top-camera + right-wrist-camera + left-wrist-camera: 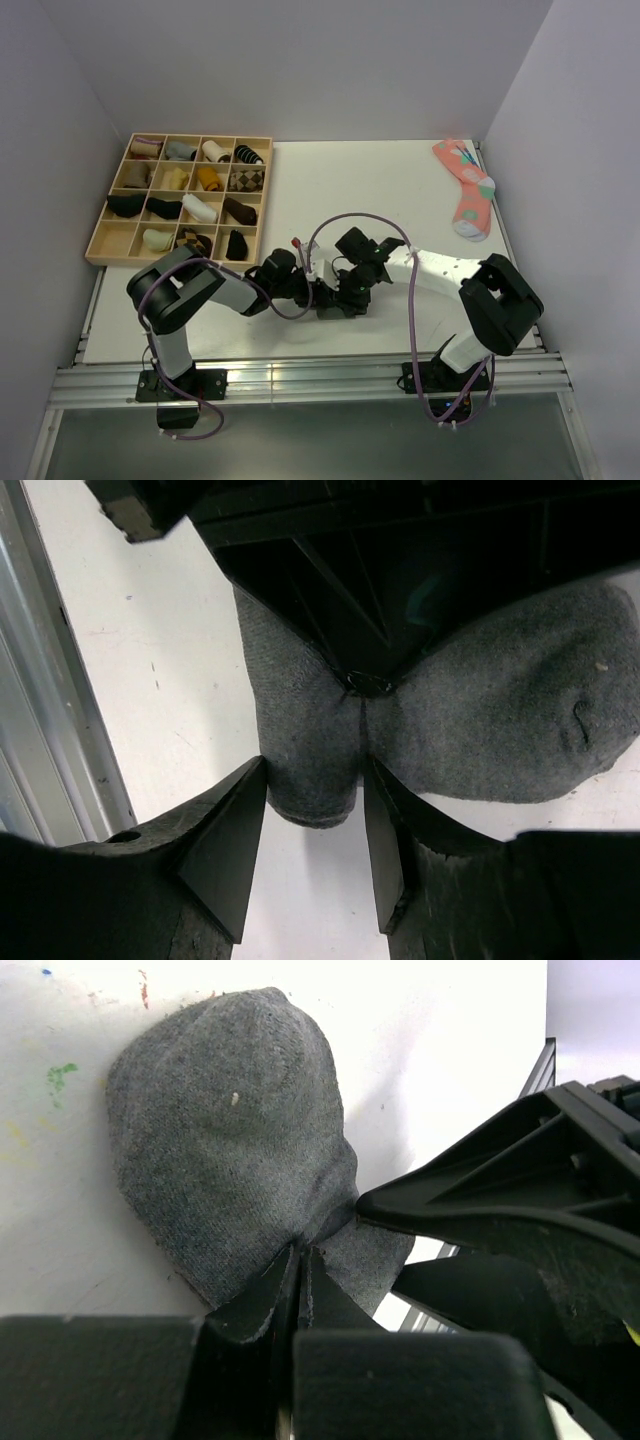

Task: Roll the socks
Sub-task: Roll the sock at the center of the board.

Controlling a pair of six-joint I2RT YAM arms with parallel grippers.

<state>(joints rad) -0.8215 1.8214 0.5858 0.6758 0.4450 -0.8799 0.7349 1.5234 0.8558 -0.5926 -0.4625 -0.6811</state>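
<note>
Socks (230,1130), charcoal grey, seen bunched on white bench (350,180) near front edge, between both arms. Far left: wooden tray (100,240) of sock rolls set at bench's rear corner. Left fingers (255,1305) clamped together, pinch of grey knit trapped between tips. Fabric drawn into waist at that pinch, rounded lobe spread flat beyond. Right fingers (225,850) held parted, set astride lower fold, knit brushing both inner faces. Far right: pink dotted sock (468,190) laid flat, well apart.

The 2 arms bent low, tips close together at 6 o'clock. The left gripper (301,1265) pinched the socks (230,1130); the right gripper (314,800) was half open.
</note>
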